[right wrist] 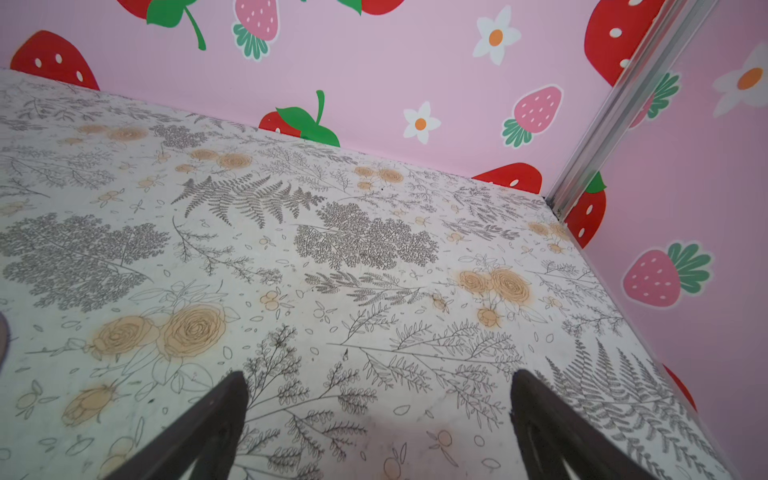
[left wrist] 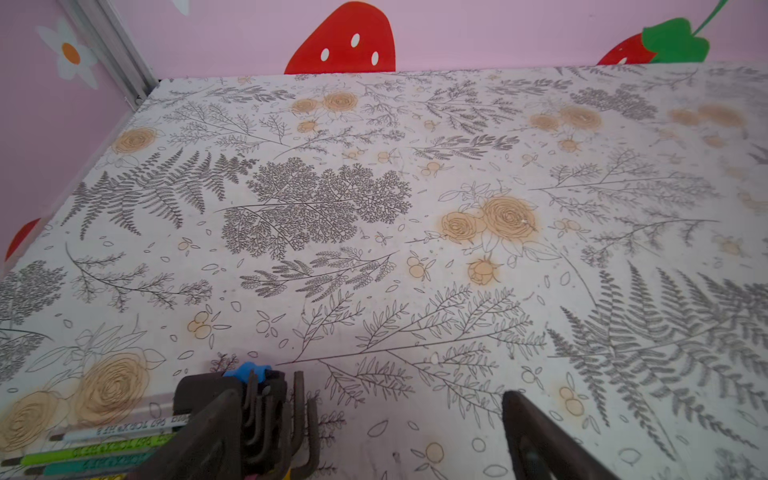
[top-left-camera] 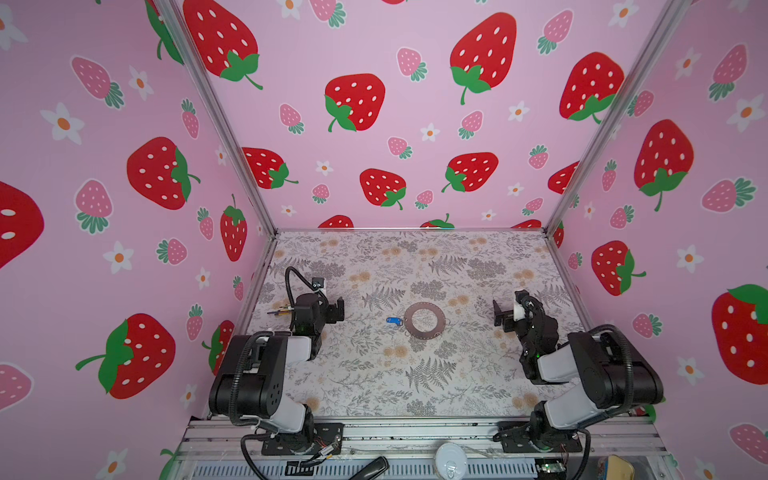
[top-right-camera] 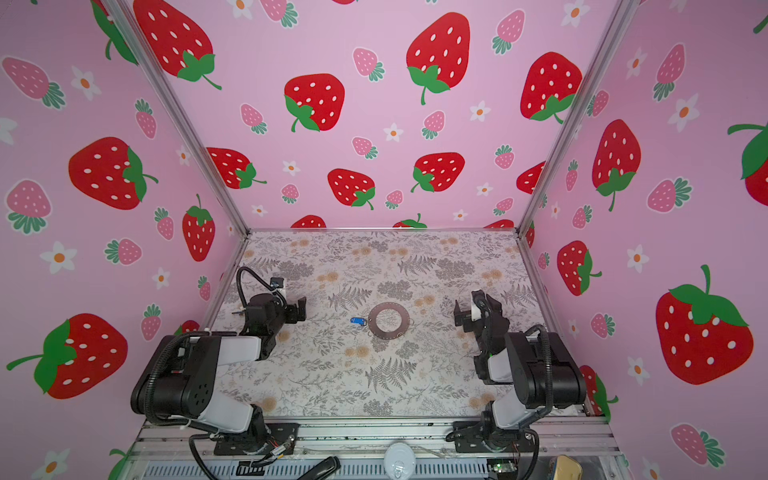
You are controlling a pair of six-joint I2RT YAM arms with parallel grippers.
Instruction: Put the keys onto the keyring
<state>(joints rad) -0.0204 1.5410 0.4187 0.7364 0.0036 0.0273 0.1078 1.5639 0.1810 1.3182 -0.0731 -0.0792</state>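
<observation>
In both top views the key (top-left-camera: pixel 393 320) (top-right-camera: pixel 357 321), small with a blue head, lies flat on the floral table just left of the keyring; I cannot tell whether they touch. The keyring (top-left-camera: pixel 425 306) (top-right-camera: pixel 388 306) is a flat brown metal ring near the table's middle. My left gripper (top-left-camera: pixel 337 311) (top-right-camera: pixel 300 309) (left wrist: pixel 370 419) stands open well left of the key, nothing between its fingers. Off to the ring's right my right gripper (top-left-camera: pixel 498 313) (top-right-camera: pixel 458 313) (right wrist: pixel 378 415) is open and empty. Neither wrist view shows the key.
A dark bundle of thin tools with yellow-green tips (top-left-camera: pixel 278 311) (left wrist: pixel 266 415) lies by the left gripper's outer finger, near the left wall. Pink strawberry walls close in three sides. A white round object (top-left-camera: pixel 450 457) and a black handle (top-left-camera: pixel 370 467) sit beyond the front rail.
</observation>
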